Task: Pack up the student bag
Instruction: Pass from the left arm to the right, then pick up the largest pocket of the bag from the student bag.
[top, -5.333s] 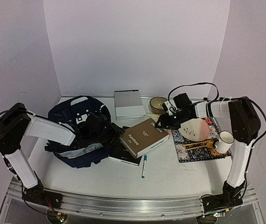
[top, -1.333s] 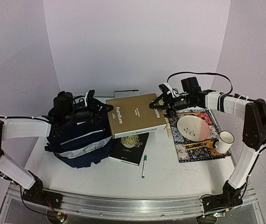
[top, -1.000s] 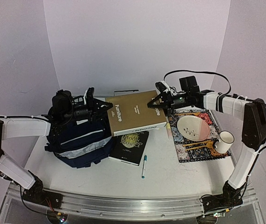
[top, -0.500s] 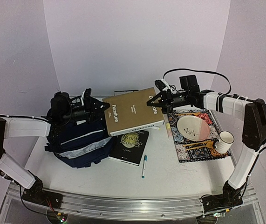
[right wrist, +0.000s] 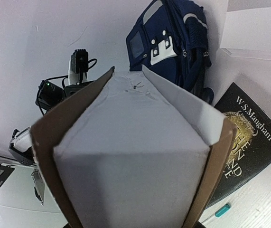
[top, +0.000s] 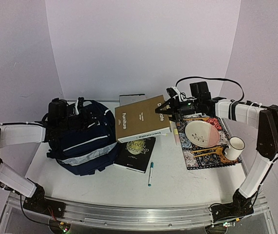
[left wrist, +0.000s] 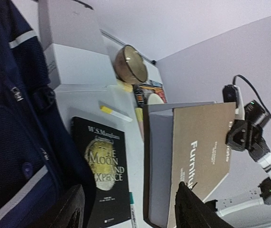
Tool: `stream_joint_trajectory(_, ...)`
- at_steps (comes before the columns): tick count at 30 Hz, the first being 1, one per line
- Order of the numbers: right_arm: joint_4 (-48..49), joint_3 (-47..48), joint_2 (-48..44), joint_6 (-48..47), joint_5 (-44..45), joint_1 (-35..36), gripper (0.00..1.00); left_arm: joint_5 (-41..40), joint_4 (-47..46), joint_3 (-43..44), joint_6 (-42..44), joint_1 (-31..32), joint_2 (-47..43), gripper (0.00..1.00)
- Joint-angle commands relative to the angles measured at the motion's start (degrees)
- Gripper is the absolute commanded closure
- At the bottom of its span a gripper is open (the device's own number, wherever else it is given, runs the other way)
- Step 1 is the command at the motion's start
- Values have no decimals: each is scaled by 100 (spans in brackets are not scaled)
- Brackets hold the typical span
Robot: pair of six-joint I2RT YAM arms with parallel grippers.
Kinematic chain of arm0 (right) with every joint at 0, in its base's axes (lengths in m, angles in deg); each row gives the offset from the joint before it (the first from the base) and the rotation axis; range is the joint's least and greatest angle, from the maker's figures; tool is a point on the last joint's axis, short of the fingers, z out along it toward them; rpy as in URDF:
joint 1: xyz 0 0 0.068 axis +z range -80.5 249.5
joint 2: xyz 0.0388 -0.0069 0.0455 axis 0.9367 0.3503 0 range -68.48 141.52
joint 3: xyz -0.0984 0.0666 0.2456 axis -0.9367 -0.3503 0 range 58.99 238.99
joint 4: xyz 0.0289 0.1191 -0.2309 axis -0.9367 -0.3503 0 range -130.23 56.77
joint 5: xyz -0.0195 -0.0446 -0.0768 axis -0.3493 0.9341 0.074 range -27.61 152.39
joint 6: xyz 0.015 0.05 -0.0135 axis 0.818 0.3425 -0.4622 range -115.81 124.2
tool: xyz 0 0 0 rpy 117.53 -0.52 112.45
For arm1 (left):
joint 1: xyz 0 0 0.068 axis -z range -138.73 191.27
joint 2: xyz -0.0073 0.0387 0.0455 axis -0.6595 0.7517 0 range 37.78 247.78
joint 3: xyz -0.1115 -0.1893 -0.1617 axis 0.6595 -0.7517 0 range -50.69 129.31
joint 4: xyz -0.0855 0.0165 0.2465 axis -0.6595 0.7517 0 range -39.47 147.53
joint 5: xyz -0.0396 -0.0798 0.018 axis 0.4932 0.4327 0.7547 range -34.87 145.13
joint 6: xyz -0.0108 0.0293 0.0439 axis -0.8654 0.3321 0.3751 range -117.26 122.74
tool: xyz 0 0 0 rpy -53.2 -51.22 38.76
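Book (top: 141,119), brown, hangs tilted at the bag's (top: 83,141) three o'clock, pinched by the right gripper (top: 170,108); left gripper (left wrist: 128,199), fingers wide and empty, at its twelve.

A white table (top: 187,187) fills the lower part of the top view, its surface matte and evenly lit. A pale lilac back wall (top: 143,44) rises straight behind it. The left wall (top: 12,58) and the right wall (top: 270,48), of the same tint, angle in to meet it and close the table in like a booth. An aluminium rail (top: 139,214) runs along the table's near edge. The light is soft and diffuse, casting faint shadows.
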Motion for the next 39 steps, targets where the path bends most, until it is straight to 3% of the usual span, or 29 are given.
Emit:
stream_joint_trajectory(1, 569, -163, -463, 376, 370, -3, 81, -1073, 2577, 899, 2020, -10, -293, 33)
stream_joint_trajectory(5, 891, -375, -517, 665, 616, -1, 81, -1420, 3833, 1273, 3018, 0, -297, 32)
stream_joint_trajectory(12, 1198, -701, -663, 945, 1247, 26, 81, -1987, 4847, 1315, 4093, 293, -488, 32)
stream_joint_trajectory(21, 1446, -937, -688, 1156, 1548, 70, 82, -2518, 5310, 1392, 4514, 1183, -52, 32)
stream_joint_trajectory(30, 1505, -1107, -783, 1220, 1721, 157, 82, -2102, 5382, 1469, 4541, 1272, 375, 36)
stream_joint_trajectory(34, 1537, -1185, -825, 1247, 1771, 193, 82, -2081, 5411, 1537, 4546, 1272, 697, 45)
stream_joint_trajectory(39, 1559, -1251, -912, 1290, 1885, 286, 82, -2002, 5559, 1777, 4524, 1273, 801, 79)
